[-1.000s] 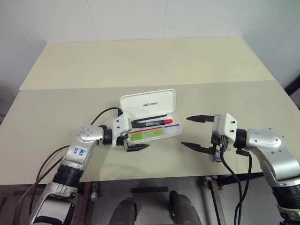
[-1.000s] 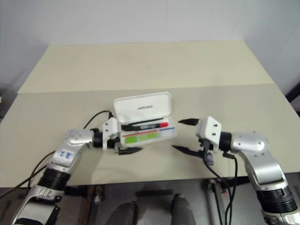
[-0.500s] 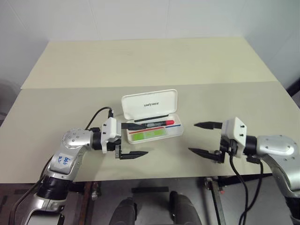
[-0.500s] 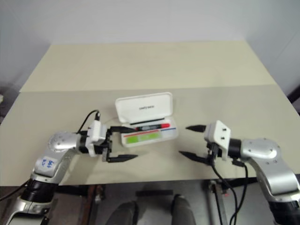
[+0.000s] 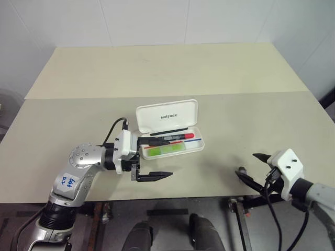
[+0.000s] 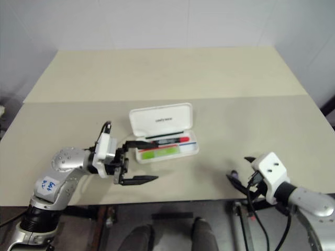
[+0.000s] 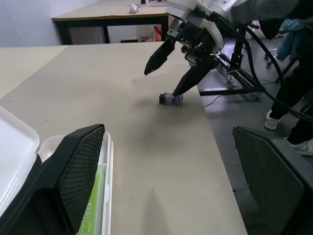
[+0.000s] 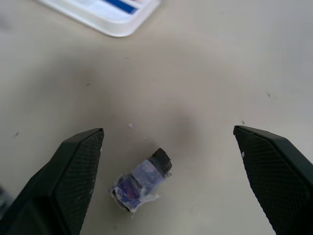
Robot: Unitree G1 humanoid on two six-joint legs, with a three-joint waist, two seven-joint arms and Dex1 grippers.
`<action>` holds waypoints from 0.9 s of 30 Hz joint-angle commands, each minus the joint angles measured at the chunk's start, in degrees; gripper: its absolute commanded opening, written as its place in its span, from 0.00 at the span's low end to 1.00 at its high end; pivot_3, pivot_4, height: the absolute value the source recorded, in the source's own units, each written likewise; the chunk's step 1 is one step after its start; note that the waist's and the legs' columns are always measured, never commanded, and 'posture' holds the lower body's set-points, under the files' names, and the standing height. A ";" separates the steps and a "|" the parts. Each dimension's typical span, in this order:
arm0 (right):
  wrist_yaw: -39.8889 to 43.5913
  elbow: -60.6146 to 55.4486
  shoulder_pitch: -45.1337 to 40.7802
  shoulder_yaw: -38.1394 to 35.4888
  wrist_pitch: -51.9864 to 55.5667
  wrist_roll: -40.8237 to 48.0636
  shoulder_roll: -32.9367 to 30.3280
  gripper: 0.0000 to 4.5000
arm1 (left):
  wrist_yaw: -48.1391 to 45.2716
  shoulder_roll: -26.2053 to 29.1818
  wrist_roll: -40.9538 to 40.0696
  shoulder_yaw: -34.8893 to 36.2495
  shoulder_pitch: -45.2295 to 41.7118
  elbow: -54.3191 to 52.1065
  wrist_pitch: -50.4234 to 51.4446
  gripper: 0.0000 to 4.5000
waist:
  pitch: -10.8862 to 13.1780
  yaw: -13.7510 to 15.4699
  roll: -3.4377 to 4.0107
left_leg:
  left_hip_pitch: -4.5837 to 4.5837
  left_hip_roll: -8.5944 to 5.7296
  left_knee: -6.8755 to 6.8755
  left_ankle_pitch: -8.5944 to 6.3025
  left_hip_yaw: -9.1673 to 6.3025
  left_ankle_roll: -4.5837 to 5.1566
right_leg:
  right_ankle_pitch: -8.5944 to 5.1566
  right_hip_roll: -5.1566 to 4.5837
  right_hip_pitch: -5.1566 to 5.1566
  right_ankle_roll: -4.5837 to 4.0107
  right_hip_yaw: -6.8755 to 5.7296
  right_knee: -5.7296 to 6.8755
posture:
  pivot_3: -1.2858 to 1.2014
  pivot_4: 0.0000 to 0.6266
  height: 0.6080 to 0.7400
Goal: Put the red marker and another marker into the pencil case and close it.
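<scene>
While open on the beige table, white hard-plastic pencil case with lid up. Inside its tray: black marker with red cap and flat light-green block. Just beside the case, left gripper, fingers wide apart, empty. Well apart from the case, right gripper, fingers wide, empty, over a short purple-grey stub.

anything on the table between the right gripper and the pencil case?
Bare tabletop separates the right gripper from the pencil case in the head views; the purple stub sits right below its fingers.
</scene>
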 commanded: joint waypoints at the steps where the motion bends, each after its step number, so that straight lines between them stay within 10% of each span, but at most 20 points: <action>1: -6.51 -3.10 1.04 1.48 2.10 -1.10 4.48 1.00 | -0.43 0.32 -0.52 0.17 -1.99 -0.01 -0.26 1.00 | 0.00 0.03 0.00 | -0.01 -0.01 0.01 0.00 0.00 0.00 | -0.01 0.00 0.00 -0.05 0.02 -0.02 | 0.52 0.24 1.00; 12: -17.93 -1.69 2.63 6.51 3.10 -5.48 14.92 1.00 | -0.91 2.02 -0.78 1.32 -3.56 0.45 0.67 1.00 | -0.09 -0.95 -0.15 | 0.04 0.01 0.00 0.01 0.03 0.01 | 0.02 0.04 0.02 -0.20 0.08 -0.05 | 0.52 0.24 1.00; 24: -17.67 -0.68 -0.26 8.46 2.96 -5.03 15.12 0.09 | -0.06 2.79 -0.34 1.47 -2.53 -0.04 0.21 1.00 | -0.16 -0.84 -0.28 | 0.25 0.02 0.02 0.11 0.01 0.18 | -0.23 0.03 0.64 -0.95 0.06 -0.25 | 0.52 0.24 1.00; 27: -16.77 0.52 -2.56 9.27 3.29 -5.26 13.69 0.09 | 0.34 2.83 -0.15 1.72 -1.63 -0.08 -0.08 1.00 | -0.16 -1.04 -0.28 | 0.24 0.01 0.02 0.11 0.01 0.18 | -0.23 0.03 0.64 -0.95 0.08 -0.31 | 0.52 0.24 1.00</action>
